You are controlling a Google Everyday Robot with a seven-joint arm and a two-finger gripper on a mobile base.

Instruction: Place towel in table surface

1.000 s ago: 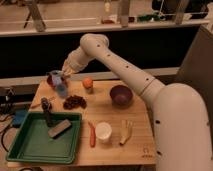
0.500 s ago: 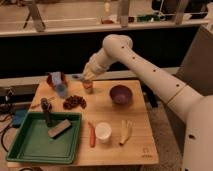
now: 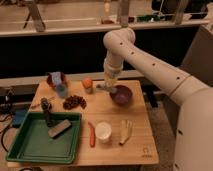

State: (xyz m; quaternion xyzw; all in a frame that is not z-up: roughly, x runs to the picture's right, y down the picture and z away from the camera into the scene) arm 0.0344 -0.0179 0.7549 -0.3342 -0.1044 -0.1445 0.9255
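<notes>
Pale wood forms the bench [image 3: 107, 107], on which all items are laid out. The white arm [image 3: 150, 60] is extended over the far edge from the right; compared with a second ago, it has been swung away from the far left corner toward the middle of the far edge. The green tray [image 3: 30, 147] occupies the near left corner, with a brush [image 3: 47, 111] and a grey block [image 3: 60, 128] inside it. The purple bowl [image 3: 121, 94] is located near the far edge, right of centre. The towel [image 3: 56, 80], light blue, is seen at the far left corner, draped over a cup [image 3: 61, 91] and not flat on the wood. The gripper [image 3: 106, 86] is positioned just left of the bowl, well apart from the towel; nothing is seen in it, and it is open, though how far, and whether its fingers are moving, cannot be told. The towel appears released, though placement on the bare surface is judged incomplete.
</notes>
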